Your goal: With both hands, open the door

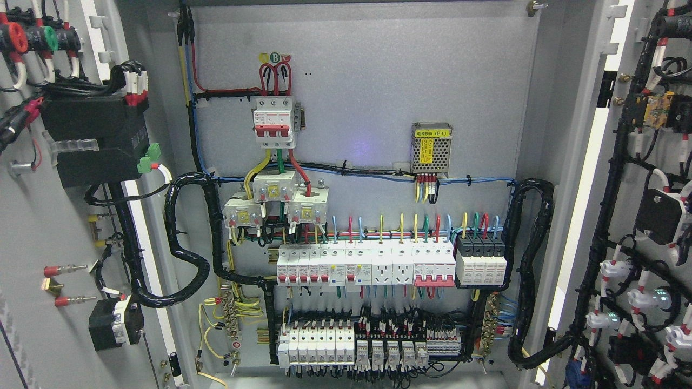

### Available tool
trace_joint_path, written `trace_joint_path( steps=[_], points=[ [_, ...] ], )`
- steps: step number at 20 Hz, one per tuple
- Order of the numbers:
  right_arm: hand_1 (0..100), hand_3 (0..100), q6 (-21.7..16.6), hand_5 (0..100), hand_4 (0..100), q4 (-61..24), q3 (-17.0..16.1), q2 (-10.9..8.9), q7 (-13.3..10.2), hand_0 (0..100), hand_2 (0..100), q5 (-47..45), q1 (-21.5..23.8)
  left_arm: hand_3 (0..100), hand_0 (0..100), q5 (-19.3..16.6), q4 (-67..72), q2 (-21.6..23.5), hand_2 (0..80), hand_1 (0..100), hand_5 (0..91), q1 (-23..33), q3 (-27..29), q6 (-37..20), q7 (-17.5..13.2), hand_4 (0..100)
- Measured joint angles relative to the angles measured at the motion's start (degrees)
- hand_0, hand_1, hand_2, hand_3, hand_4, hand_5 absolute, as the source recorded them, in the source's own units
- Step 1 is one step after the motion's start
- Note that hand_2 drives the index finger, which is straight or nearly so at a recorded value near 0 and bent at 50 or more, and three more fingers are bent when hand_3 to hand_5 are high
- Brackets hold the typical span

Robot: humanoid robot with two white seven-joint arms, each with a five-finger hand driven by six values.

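Observation:
An electrical cabinet fills the head view with both doors swung wide open. The left door [32, 227] shows its inner face with a black box and wiring. At the right edge stands the right door [657, 178], carrying cable looms and small white and black components. Between them the grey back panel [378, 81] holds a red-and-white breaker [274, 121], rows of white breakers [367, 265] and a small metal power supply [431, 148]. No robot hand or arm shows anywhere in the picture.
Thick black cable bundles [186, 237] loop from the left door into the cabinet, and another bundle [532, 270] runs to the right door. Lower terminal rows [367, 346] sit near the cabinet floor. Red-tipped studs [65, 268] stick out of the left door.

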Motion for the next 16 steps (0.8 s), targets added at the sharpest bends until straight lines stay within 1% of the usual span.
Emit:
trace_joint_path(
  steps=[3,9,16],
  points=[
    [0,0,-2.6,0,0,-0.3,-1.4,-1.00,0.0,0,0,0.0,1.2,0,0,-0.4,-10.6,1.2,0.0,0,0.0,4.0,-1.7,0.2,0.0,4],
    [0,0,-7.4,0,0,-0.9,-3.9,-2.46,0.0,0,0,0.0,4.2,0,0,-1.0,-27.1,3.2,0.0,0,0.0,10.1,-3.9,-7.5,0.0,4],
    [0,0,-10.3,0,0,-1.6,-6.3,-4.13,0.0,0,0,0.0,7.9,0,0,-1.2,-41.2,5.7,0.0,0,0.0,13.1,-5.3,-13.6,0.1,4]
  ],
)
